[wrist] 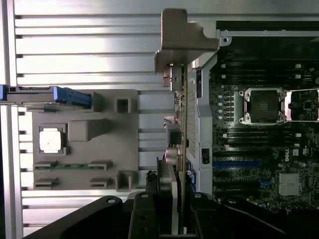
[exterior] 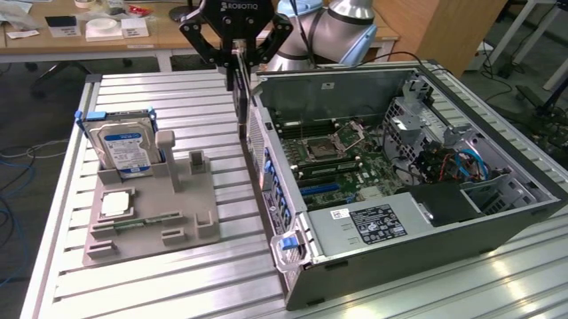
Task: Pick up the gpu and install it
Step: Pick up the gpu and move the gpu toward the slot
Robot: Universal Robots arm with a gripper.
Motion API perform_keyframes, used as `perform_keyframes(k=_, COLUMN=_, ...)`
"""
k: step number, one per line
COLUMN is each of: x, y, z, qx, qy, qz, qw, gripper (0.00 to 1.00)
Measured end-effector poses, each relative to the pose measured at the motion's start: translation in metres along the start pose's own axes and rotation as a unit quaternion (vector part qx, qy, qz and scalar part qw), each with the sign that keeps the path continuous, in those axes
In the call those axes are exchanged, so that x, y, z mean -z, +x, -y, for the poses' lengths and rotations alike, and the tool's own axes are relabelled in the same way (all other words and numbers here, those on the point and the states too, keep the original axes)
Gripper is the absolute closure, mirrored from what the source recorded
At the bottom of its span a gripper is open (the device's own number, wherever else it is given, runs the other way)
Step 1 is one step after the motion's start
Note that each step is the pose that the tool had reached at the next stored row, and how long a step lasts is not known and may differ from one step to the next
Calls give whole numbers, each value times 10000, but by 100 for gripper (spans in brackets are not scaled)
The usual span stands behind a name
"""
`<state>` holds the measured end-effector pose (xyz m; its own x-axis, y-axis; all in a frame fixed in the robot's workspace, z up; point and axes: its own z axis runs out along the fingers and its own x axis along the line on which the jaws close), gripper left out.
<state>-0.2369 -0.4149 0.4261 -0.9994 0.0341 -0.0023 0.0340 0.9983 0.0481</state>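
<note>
Gripper (exterior: 238, 61) was clamped on the gpu (exterior: 241, 100). The card hung vertical and edge-on, so its face was unreadable. In the exterior view it sat at 10 o'clock of the open PC case (exterior: 426, 232), just beside the rear wall; contact there was unclear. The gray fixture (exterior: 191, 219) at the card's 7 o'clock held the hard drive (exterior: 124, 149). The arm was cut off above.

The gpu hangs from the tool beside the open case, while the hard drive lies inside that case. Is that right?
No: the exterior view shows the hard drive standing in the grey holder on the table, outside the case. The gpu does hang from the tool.
</note>
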Motion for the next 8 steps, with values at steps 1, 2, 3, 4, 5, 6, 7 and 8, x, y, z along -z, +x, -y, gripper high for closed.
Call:
perform_keyframes(k=1, x=0, y=-10, z=0, qx=0, qy=0, qz=0, qw=10000, gripper=72)
perform_keyframes(k=2, x=0, y=-20, z=0, qx=0, qy=0, qz=0, qw=10000, gripper=72)
perform_keyframes(k=3, x=0, y=-30, z=0, qx=0, qy=0, qz=0, qw=10000, gripper=72)
perform_keyframes(k=4, x=0, y=-40, z=0, qx=0, qy=0, qz=0, qw=10000, gripper=72)
perform_keyframes(k=5, x=0, y=-52, z=-1, qx=0, qy=0, qz=0, qw=10000, gripper=72)
perform_keyframes(k=6, x=0, y=-63, z=-1, qx=0, qy=0, qz=0, qw=10000, gripper=72)
perform_keyframes(k=7, x=0, y=-74, z=-1, qx=0, qy=0, qz=0, qw=10000, gripper=72)
perform_keyframes(k=8, x=0, y=-86, z=-1, qx=0, qy=0, qz=0, qw=10000, gripper=72)
